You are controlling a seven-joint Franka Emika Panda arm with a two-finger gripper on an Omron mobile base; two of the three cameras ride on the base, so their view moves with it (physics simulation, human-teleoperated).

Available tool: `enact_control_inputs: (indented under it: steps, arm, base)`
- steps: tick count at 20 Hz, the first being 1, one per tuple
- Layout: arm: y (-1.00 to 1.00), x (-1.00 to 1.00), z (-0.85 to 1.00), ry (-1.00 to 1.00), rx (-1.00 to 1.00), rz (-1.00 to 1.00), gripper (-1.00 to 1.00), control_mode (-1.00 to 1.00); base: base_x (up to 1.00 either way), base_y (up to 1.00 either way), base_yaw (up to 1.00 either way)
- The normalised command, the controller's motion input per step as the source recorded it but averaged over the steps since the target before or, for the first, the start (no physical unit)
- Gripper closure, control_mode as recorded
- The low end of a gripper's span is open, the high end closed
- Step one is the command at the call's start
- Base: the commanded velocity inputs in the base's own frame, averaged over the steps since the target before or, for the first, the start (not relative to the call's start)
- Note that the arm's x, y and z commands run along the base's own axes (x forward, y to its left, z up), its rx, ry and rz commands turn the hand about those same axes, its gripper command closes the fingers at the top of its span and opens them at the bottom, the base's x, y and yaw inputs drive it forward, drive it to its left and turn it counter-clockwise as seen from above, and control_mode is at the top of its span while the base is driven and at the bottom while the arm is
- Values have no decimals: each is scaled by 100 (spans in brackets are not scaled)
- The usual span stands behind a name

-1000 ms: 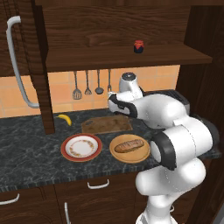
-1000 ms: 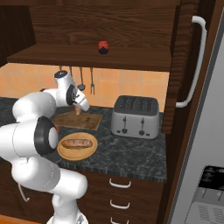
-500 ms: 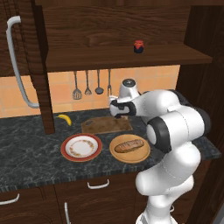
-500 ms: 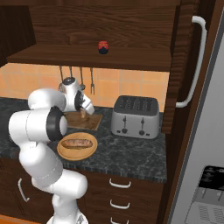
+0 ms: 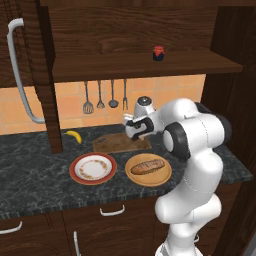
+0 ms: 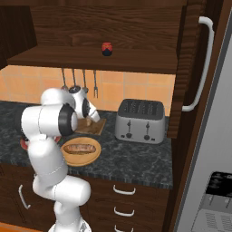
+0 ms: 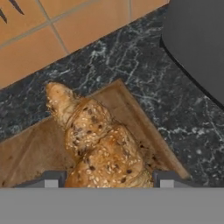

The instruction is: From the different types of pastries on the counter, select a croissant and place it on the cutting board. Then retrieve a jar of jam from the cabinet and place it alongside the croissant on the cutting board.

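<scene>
Croissant (image 7: pixel 98 142) now is held over the cutting board (image 7: pixel 30 153), near its corner by the toaster (image 6: pixel 138 120). Over the last sec the arm folded in w/ hand low over the board. You've got the gripper (image 7: pixel 105 179) w/ tips spread either side of the pastry; they're still holding it. Step 1 looks about done; jar of jam (image 5: pixel 158 53) sits up on the cabinet (image 5: pixel 140 65) shelf, but lower the croissant onto the board and let go next.

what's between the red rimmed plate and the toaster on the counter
The round wooden plate holding the baguette-like loaf; past it toward the toaster, bare counter, per the right base view.
</scene>
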Motion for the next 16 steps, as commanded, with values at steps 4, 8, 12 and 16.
enact_control_inputs:
  steps: [4, 8, 12, 16]
  arm:
    - [0, 3, -24, 0, 0, -3, 100, -100]
    - [0, 3, -31, 0, 0, -4, 100, -100]
    - [0, 22, -32, 0, 0, -5, 100, -100]
    - [0, 34, -28, 0, 0, -6, 100, -100]
  base:
    - [0, 0, 0]
    - [0, 0, 0]
    - [0, 0, 0]
    - [0, 0, 0]
